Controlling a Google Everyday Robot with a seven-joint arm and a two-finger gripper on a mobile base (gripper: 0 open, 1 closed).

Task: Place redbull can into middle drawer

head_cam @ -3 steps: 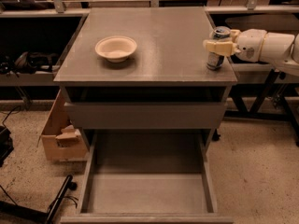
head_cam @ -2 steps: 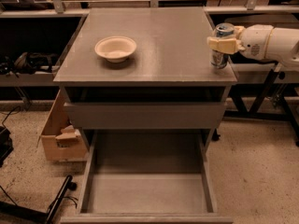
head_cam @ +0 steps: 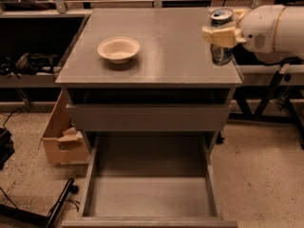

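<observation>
The redbull can [head_cam: 221,51] is a slim blue-and-silver can with a silver top, upright at the right edge of the grey cabinet top [head_cam: 171,42]. My gripper [head_cam: 220,35] reaches in from the right on a white arm and is shut on the can's upper half, holding it slightly above the top. The middle drawer [head_cam: 149,196] is pulled out wide at the bottom of the view, a long grey tray with a flat floor and low walls, far below and left of the can.
A shallow white bowl [head_cam: 118,49] sits on the cabinet top at the left. A shut drawer front [head_cam: 148,118] is above the open drawer. A cardboard box [head_cam: 62,139] stands on the floor to the left. Dark table legs [head_cam: 273,94] stand at the right.
The gripper has lifted the can a little off the cabinet top. The bowl and drawers have not moved.
</observation>
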